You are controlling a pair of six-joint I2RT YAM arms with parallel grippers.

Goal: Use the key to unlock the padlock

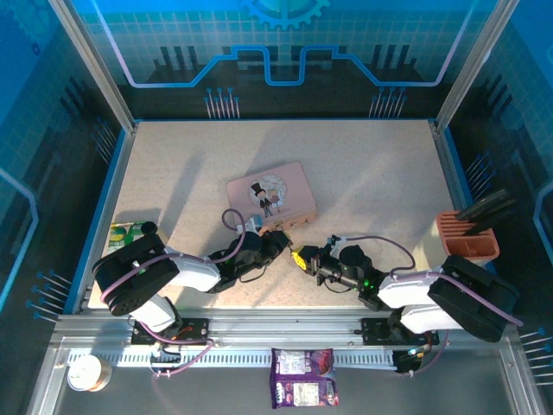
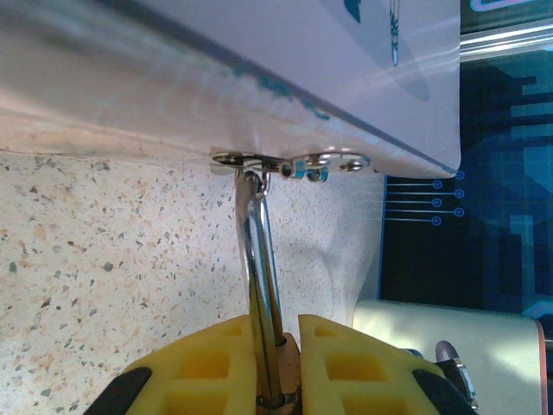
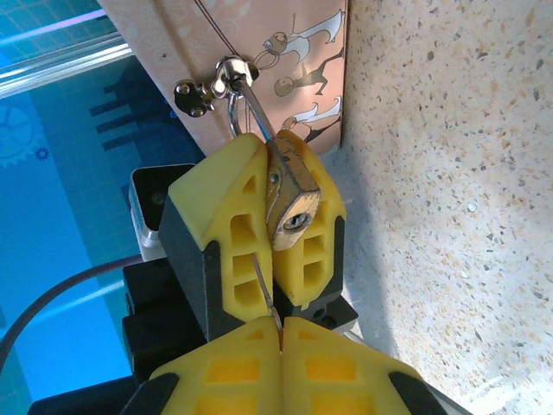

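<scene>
1. Two yellow pads of the right gripper (image 3: pixel 280 335), nearest in the right wrist view, are pressed together on the key (image 3: pixel 263 285). The key is a thin dark sliver seen edge-on, its tip near the keyhole (image 3: pixel 295 221) but not in it.
2. Next, the left gripper (image 2: pixel 276 337) has its jaws clamped narrow on the flanks of the padlock (image 3: pixel 292 194). The keyhole face is bare and turned toward the key.
3. Beyond, the silver shackle (image 2: pixel 259 251) runs from the brass body through the hasp (image 3: pixel 203 91) on the near side of the pink tin (image 1: pixel 272 194). The tin sits around the middle of the table's depth, about mid-width.
4. Handling, as a judgement: both pieces look light, rigid and smooth.
   - The key may swivel between soft pads, so it is best gripped flat across its head.
   - The padlock is best held across its body sides, leaving the keyhole and shackle free.
   - The tin looks light and may slide if tugged.
</scene>
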